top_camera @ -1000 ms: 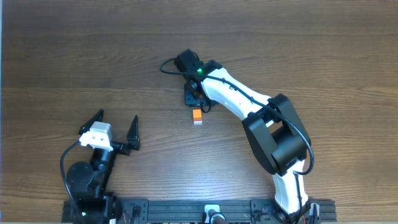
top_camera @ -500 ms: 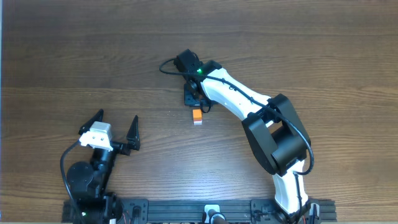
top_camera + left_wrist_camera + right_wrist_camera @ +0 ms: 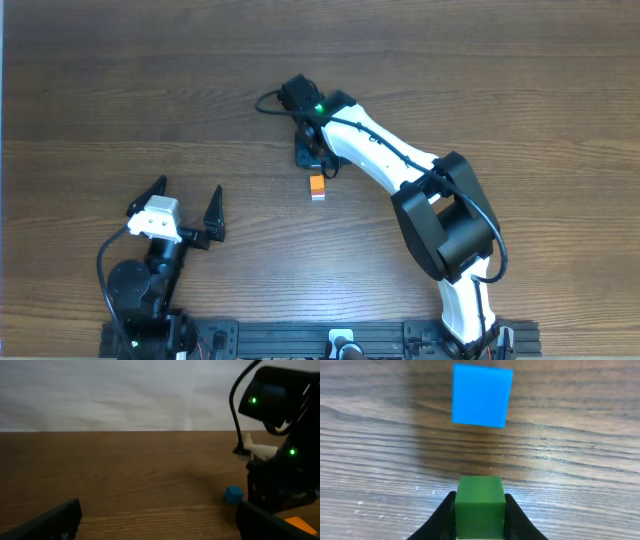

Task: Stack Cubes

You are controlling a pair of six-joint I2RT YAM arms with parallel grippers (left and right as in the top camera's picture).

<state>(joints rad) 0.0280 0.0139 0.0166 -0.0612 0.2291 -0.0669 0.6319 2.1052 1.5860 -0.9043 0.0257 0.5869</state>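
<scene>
Blue cube near right claw

From above I see the wooden table evenly, brightly lit, shadows faint. My left wrist view is dim; the right arm's green lamps glow. In the right wrist view the blue cube throws a soft shadow toward the green cube.

Wood table: 1 blue cube, 1 orange-white stack.
</scene>
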